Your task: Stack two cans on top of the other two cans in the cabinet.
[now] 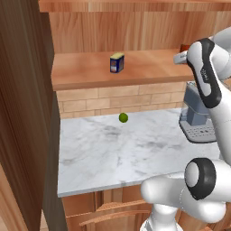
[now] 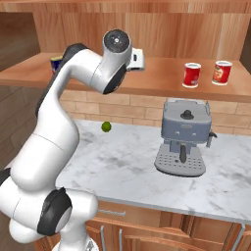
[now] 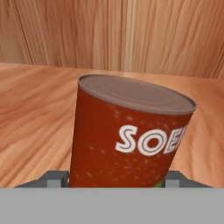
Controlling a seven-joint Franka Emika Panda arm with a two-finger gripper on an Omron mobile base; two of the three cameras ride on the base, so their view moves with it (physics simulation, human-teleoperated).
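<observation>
A dark red can (image 3: 131, 135) with white lettering fills the hand view, standing a little tilted over the cabinet's shelf board (image 3: 35, 109). My gripper (image 3: 114, 178) is shut on it, one fingertip (image 3: 57, 178) at each side of its base. In the left base view a sliver of that can (image 1: 184, 47) shows behind my hand (image 1: 180, 57), at the right end of the shelf. A short blue tin (image 1: 117, 62) with a yellow top stands mid-shelf, also seen past my arm (image 2: 56, 62). Two red cans (image 2: 191, 74) (image 2: 222, 72) with white bands stand side by side further right on the shelf.
Below the shelf lies a white marble counter (image 1: 113, 153). A grey coffee machine (image 2: 184, 142) stands on it under the red cans, and a small green lime (image 1: 123, 117) lies near the brick wall. The cabinet's dark side panel (image 1: 22, 113) rises at the left.
</observation>
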